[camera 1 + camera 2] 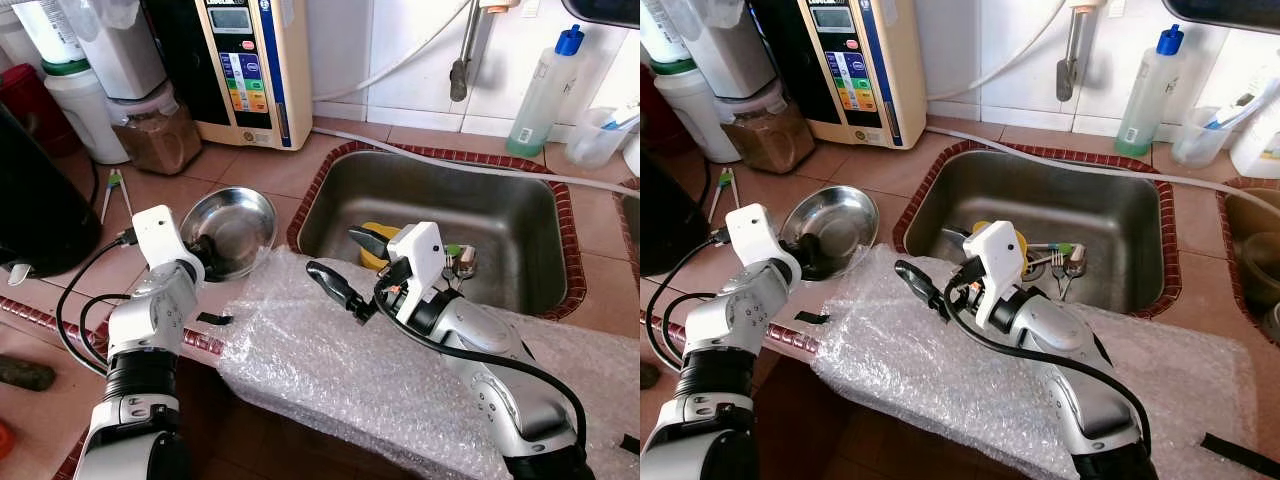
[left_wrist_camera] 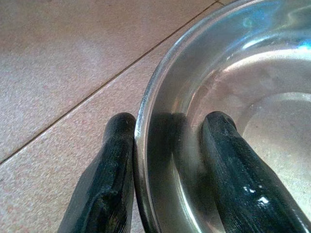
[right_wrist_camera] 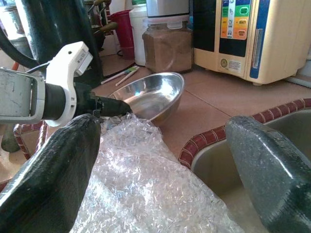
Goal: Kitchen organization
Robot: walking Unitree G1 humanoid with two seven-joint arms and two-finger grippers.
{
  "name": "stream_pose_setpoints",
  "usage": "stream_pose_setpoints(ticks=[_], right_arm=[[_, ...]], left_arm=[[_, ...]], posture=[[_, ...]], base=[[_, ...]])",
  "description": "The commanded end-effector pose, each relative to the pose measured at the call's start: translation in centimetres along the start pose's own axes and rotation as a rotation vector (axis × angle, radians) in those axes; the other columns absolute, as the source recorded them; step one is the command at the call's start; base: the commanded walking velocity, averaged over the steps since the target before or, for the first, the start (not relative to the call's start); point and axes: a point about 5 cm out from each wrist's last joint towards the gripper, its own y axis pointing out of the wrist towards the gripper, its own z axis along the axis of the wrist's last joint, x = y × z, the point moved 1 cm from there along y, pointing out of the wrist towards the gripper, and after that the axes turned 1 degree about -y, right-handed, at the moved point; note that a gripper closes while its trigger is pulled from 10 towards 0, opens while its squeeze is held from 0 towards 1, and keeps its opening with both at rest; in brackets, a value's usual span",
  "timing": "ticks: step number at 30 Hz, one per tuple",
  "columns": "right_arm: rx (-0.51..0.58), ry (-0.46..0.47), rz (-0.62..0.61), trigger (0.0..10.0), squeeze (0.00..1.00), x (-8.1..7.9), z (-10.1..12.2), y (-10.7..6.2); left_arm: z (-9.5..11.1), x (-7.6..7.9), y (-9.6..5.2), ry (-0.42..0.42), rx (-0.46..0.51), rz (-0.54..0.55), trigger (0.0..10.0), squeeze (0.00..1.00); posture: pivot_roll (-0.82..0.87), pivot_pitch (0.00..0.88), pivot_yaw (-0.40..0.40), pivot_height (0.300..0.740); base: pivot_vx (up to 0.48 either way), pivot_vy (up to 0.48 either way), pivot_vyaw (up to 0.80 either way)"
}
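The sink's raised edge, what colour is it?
Dark red-brown tile with pale joints on the sink rim, clearest in the left eye view.

Bright, even daylight; sharp frames.

The faucet point(image 1: 462, 60) is cut off at the frame's top; utensils point(image 1: 1065, 262) in the sink point(image 1: 1120, 215) sit partly behind the right arm.

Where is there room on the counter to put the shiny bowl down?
Bare tiles lie between the bowl, the water machine and the sink rim. The bubble wrap in front is also free. The back left corner is crowded with jars. The left gripper grips the bowl's rim; the right gripper hangs open.
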Motion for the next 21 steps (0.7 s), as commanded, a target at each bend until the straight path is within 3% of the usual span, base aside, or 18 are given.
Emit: stream_pose_setpoints(ticks=[1,4,8,14,21], right_arm=[[0.010,-0.013,0.011,10.0,0.00,-0.1,0.4,0.2],[0.010,-0.013,0.011,10.0,0.00,0.0,0.4,0.2],[0.010,-0.016,0.010,10.0,0.00,0.0,0.5,0.2],[0.011,-0.017,0.010,10.0,0.00,0.1,0.5,0.2],[0.013,-0.019,0.008,10.0,0.00,0.3,0.6,0.3]], left_arm=[[-0.5,-0.4,0.0,-0.017,-0.029,0.023,0.0,0.00],[-0.3,-0.4,0.0,-0.024,-0.013,0.027,0.0,0.00],[0.3,0.1,-0.3,-0.130,0.019,0.017,0.0,0.00],[0.9,0.8,-0.6,-0.178,0.072,-0.024,0.0,0.00],[0.9,1.4,-0.9,-0.174,0.093,-0.064,0.0,0.00]], posture=[[-0.16,0.072,0.116,0.740],[-0.16,0.072,0.116,0.740],[-0.16,0.069,0.116,0.740],[-0.15,0.071,0.113,0.740],[-0.15,0.070,0.111,0.740]], base=[[0.000,0.000,0.00],[0.000,0.000,0.00],[0.000,0.000,0.00],[0.000,0.000,0.00],[0.000,0.000,0.00]])
